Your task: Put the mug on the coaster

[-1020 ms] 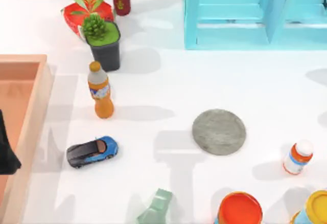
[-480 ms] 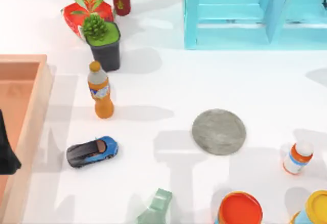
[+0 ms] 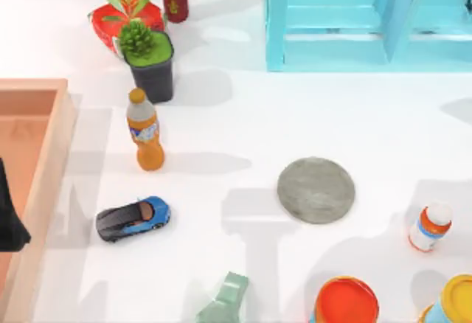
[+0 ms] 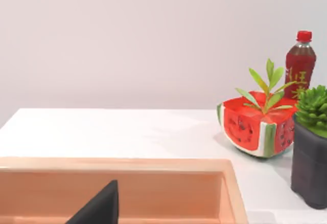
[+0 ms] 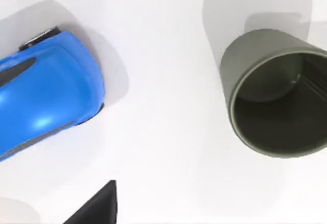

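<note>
**Status.** The mug (image 5: 276,93) stands upright on the worktop (image 5: 163,132), mouth open to the right wrist camera. It is not yet on the coaster (image 3: 316,189), which lies bare right of the worktop's centre. A dark corner of the right claw (image 5: 94,206) appears above the worktop, apart from the mug. Whether it is released or clenched cannot be told. The left claw (image 4: 99,208) is parked over the wooden tray (image 4: 117,165), and its state also cannot be told.

**Hazards.**
1. Collision on approach. A blue object (image 5: 46,96) sits near the mug. A descent that drifts towards it would likely push it, or tip the mug.
2. Slip in the grasp. The mug wall looks smooth and slightly tapered, so a shallow or off-centre grip may let it slide or rotate.
3. Obstruction in transit. The small bottle (image 3: 429,227) and the orange-topped container (image 3: 345,302) stand near the coaster. A low carry could strike either.
4. Misplacement. Release off-centre would probably leave the mug overhanging the coaster's edge and tilted.
</note>
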`<state>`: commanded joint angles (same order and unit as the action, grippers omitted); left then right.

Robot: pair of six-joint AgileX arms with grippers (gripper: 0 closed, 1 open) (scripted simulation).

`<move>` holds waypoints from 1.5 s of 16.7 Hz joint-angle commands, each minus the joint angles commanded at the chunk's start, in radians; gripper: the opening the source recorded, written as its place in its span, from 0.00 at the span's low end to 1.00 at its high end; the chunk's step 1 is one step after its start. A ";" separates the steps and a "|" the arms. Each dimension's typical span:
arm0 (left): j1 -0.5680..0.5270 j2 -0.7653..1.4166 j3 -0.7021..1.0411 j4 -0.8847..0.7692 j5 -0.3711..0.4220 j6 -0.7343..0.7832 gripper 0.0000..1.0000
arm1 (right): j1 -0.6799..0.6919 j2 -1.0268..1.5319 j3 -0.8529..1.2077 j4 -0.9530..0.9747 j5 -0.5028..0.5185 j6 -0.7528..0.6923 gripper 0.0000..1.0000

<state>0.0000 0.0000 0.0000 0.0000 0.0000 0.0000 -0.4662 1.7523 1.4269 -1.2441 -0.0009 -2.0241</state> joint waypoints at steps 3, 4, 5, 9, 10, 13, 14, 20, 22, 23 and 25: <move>0.000 0.000 0.000 0.000 0.000 0.000 1.00 | 0.005 -0.003 -0.003 0.003 0.001 0.001 1.00; 0.000 0.000 0.000 0.000 0.000 0.000 1.00 | 0.005 -0.002 -0.005 0.004 0.001 0.002 1.00; 0.000 0.000 0.000 0.000 0.000 0.000 1.00 | 0.007 0.002 -0.011 0.014 0.001 0.005 1.00; 0.000 0.000 0.000 0.000 0.000 0.000 1.00 | 0.020 0.042 -0.080 0.121 0.000 0.021 1.00; 0.000 0.000 0.000 0.000 0.000 0.000 1.00 | 0.021 0.056 -0.105 0.160 0.000 0.023 1.00; 0.000 0.000 0.000 0.000 0.000 0.000 1.00 | 0.020 0.091 -0.190 0.284 -0.001 0.021 1.00; 0.000 0.000 0.000 0.000 0.000 0.000 1.00 | 0.017 0.099 -0.218 0.320 -0.001 0.017 1.00; 0.000 0.000 0.000 0.000 0.000 0.000 1.00 | 0.004 0.105 -0.282 0.387 0.000 0.005 1.00; 0.000 0.000 0.000 0.000 0.000 0.000 1.00 | 0.004 0.105 -0.282 0.387 0.000 0.005 0.92; 0.000 0.000 0.000 0.000 0.000 0.000 1.00 | 0.004 0.105 -0.282 0.387 0.000 0.005 0.85; 0.000 0.000 0.000 0.000 0.000 0.000 1.00 | 0.004 0.105 -0.282 0.387 0.000 0.005 0.70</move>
<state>0.0000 0.0000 0.0000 0.0000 0.0000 0.0000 -0.4624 1.8575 1.1453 -0.8572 -0.0005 -2.0187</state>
